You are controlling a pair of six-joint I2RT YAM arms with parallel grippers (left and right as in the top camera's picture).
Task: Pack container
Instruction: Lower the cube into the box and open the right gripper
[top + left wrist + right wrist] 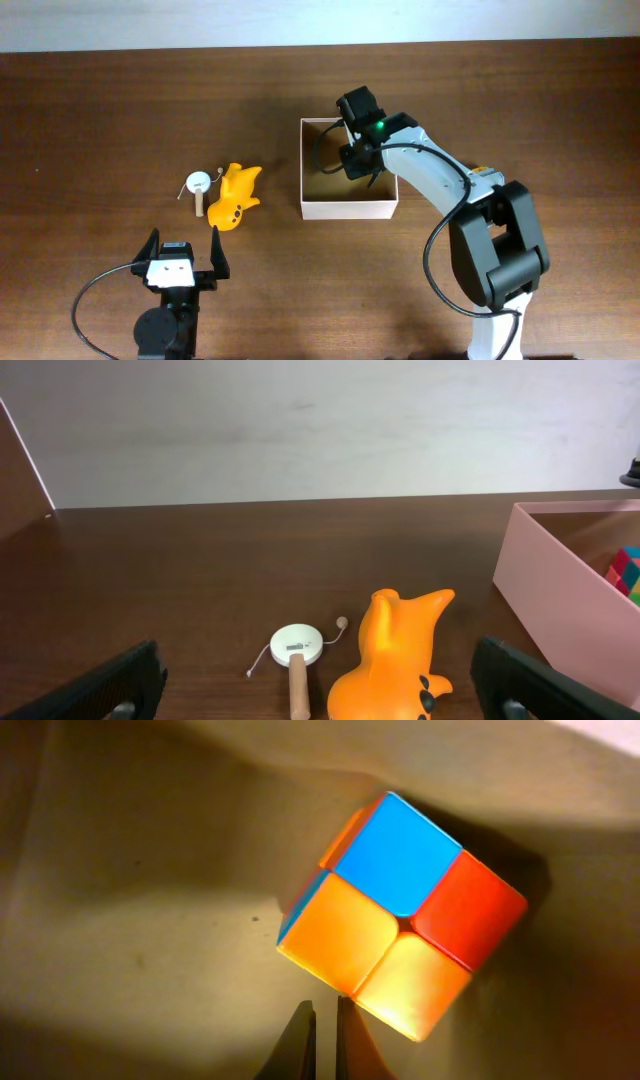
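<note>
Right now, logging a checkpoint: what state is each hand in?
Left hand: open, empty.
Right hand: shut, holding nothing.

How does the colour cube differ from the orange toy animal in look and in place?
The cube is blocky, with blue, orange and red faces; the orange toy is rounded and nearly all one colour. The cube lies inside the container; the orange toy lies on the table, outside it. Both are small toys.

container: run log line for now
right gripper shut near multicolour two-by-two cube in white-walled cardboard container | left gripper open | yellow animal toy outside
</note>
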